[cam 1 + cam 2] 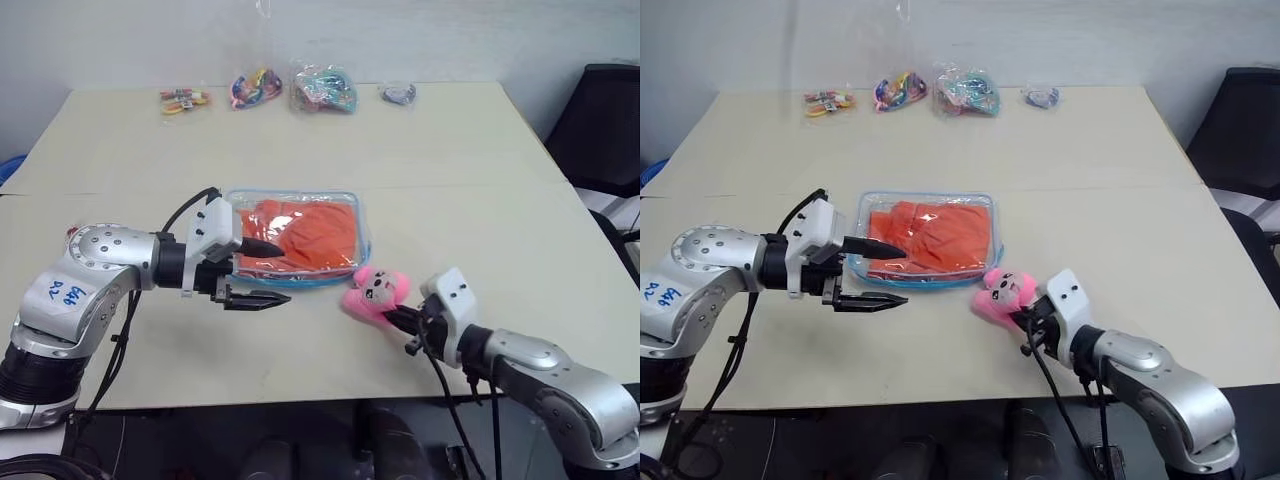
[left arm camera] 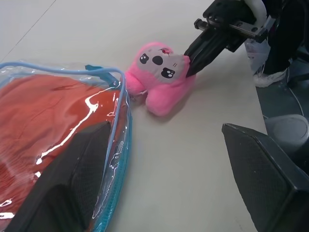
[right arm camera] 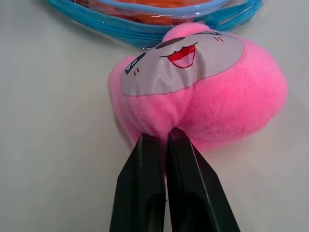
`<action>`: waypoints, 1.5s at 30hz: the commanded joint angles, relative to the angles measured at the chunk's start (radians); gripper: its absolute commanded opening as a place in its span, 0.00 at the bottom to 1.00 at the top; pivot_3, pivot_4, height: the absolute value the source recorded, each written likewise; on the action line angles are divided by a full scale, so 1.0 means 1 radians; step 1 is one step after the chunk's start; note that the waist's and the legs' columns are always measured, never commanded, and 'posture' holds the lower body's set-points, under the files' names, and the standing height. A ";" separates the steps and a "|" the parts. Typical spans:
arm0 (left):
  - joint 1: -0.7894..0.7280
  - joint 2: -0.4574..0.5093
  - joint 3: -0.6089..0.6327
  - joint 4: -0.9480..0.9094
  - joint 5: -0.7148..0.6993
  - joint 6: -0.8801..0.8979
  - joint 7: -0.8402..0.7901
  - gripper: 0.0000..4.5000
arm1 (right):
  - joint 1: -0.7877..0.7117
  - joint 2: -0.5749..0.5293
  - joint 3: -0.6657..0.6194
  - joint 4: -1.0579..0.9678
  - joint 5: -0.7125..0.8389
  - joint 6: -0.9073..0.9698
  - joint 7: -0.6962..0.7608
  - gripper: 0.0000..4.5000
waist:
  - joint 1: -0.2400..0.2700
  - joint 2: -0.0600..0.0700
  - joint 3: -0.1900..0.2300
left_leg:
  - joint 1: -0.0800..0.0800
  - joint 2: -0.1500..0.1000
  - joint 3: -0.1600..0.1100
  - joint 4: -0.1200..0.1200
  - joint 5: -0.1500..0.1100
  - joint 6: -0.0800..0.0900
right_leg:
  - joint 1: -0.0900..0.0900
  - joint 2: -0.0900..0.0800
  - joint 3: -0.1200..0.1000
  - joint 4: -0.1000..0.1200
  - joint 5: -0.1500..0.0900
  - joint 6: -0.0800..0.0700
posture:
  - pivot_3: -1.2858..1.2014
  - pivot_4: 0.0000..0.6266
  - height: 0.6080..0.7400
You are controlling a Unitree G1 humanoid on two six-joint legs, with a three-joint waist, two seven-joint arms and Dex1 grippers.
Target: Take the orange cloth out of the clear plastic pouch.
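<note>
The left claw (image 1: 262, 272) gapes wide over the clear blue-trimmed plastic pouch (image 1: 300, 238) holding the orange cloth (image 1: 305, 232), while the right claw (image 3: 161, 145), nearly closed, pinches the pink plush toy (image 1: 372, 292).

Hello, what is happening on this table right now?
A robot works at a table. Its left gripper is open, one finger over the pouch's edge; the orange cloth is inside. Its right gripper, nearly shut, presses its tips against a pink plush toy beside the pouch. Small bags lie at the far edge.
</note>
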State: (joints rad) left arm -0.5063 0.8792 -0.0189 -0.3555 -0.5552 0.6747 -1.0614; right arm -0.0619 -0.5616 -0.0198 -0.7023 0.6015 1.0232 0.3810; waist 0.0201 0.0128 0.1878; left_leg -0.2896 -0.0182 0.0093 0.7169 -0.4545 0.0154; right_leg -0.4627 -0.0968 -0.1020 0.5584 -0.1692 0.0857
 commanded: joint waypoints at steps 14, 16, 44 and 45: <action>-0.061 -0.112 -0.074 -0.010 0.031 0.012 0.069 0.87 | 0.068 -0.125 -0.128 -0.159 0.160 0.043 0.105 0.99 | 0.007 0.000 0.000 | -0.001 -0.001 -0.002 0.001 0.000 0.001 | 0.000 0.000 0.000 0.000 0.000 0.000 | 0.52 0.24 1.00; -0.111 -0.173 -0.126 0.022 0.038 0.063 0.109 0.87 | 0.085 -0.184 -0.156 -0.200 0.181 0.034 0.146 0.99 | 0.009 0.000 0.000 | -0.001 -0.001 -0.001 0.001 -0.001 0.001 | 0.001 0.000 0.000 0.000 0.000 0.000 | 0.52 0.24 1.00; -0.252 -0.441 -0.521 0.134 0.263 0.291 0.310 0.73 | -0.657 -0.256 0.228 0.741 -0.494 -0.846 0.588 1.00 | 0.004 -0.001 0.000 | 0.001 -0.002 -0.001 0.005 0.000 0.003 | 0.000 -0.002 0.001 -0.002 0.002 0.003 | 0.52 0.24 1.00; -0.248 -0.435 -0.504 0.127 0.255 0.294 0.303 0.66 | -0.673 -0.239 0.238 0.771 -0.508 -0.873 0.593 1.00 | 0.003 -0.001 0.000 | 0.001 -0.002 -0.002 0.005 0.000 0.003 | 0.000 -0.003 0.000 -0.002 0.002 0.003 | 0.52 0.24 1.00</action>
State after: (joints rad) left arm -0.7671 0.4403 -0.5426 -0.2203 -0.3057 0.9722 -0.7564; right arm -0.7084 -0.8086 0.2277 0.0482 0.1158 0.2004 0.9662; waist 0.0230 0.0117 0.1877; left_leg -0.2890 -0.0200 0.0074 0.7221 -0.4547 0.0185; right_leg -0.4624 -0.0994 -0.1020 0.5562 -0.1674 0.0887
